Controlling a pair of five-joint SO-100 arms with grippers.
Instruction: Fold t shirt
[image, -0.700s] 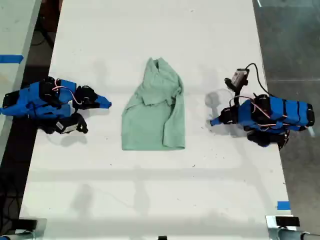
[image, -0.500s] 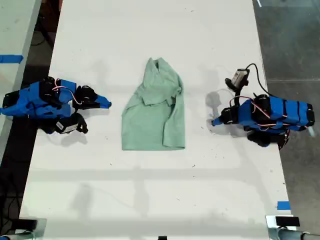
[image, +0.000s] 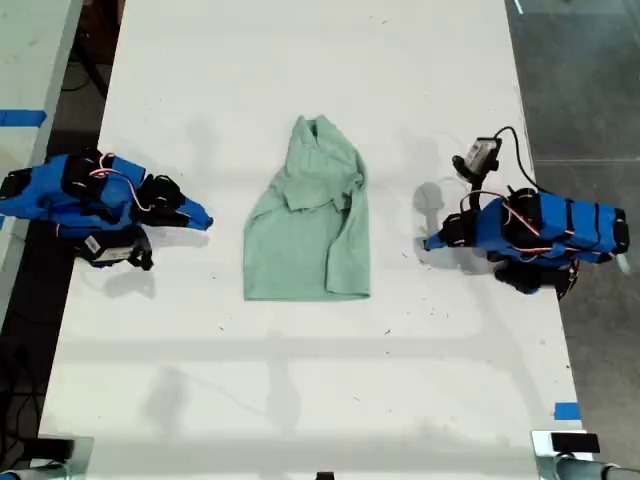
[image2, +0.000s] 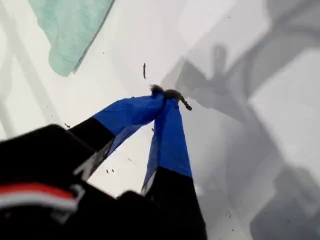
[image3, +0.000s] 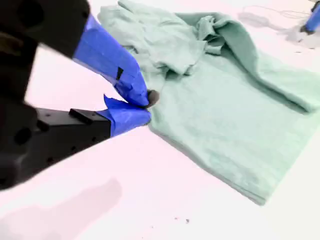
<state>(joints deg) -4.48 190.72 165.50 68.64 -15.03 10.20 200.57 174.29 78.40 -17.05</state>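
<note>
Exterior view: my first gripper (image2: 167, 95) and my second gripper (image3: 142, 105) closed, empty.

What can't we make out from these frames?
- Lower layers of the t shirt: in the exterior view the top folds cover them.
- Most of the t shirt in the first wrist view: cut off by the frame edge, only a corner shows.
- Dark speck at the tip of my first gripper: too small and blurred to identify.
- Whether my second gripper touches the cloth: in the second wrist view it overlaps the shirt's edge, blurred.
</note>
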